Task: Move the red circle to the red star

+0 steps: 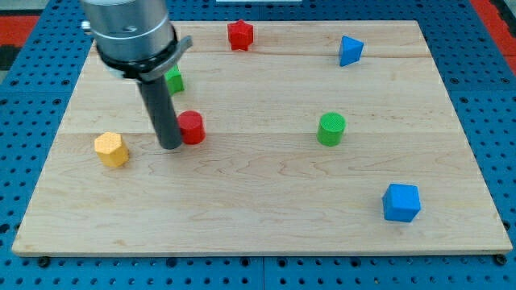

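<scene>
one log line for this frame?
my tip: touching red circle, on its left | red star: at top, apart | step: push not finished

No readable text, labels or numbers anywhere.

My arm hangs upright at the view's upper left, my tip (171,147) on the board.

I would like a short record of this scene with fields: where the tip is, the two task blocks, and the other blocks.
tip: my tip is at the view's left of the red circle, close against it
target: red star, near the view's top
other blocks: yellow block; green block partly behind the rod; green cylinder; blue triangular block; blue cube
</scene>
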Available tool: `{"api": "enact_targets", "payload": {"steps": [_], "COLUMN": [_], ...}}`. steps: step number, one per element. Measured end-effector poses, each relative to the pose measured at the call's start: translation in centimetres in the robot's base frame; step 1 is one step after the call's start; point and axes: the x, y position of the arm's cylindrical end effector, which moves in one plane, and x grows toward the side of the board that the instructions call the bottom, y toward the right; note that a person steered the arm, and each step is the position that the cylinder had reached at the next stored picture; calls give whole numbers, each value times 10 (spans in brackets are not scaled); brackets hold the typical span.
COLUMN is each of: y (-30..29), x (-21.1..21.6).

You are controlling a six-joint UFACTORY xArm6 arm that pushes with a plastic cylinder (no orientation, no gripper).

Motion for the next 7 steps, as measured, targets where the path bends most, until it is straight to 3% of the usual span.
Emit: {"api": "enact_targets", "payload": {"steps": [4, 7], "y": [77, 82], "x": [-61, -127]}}
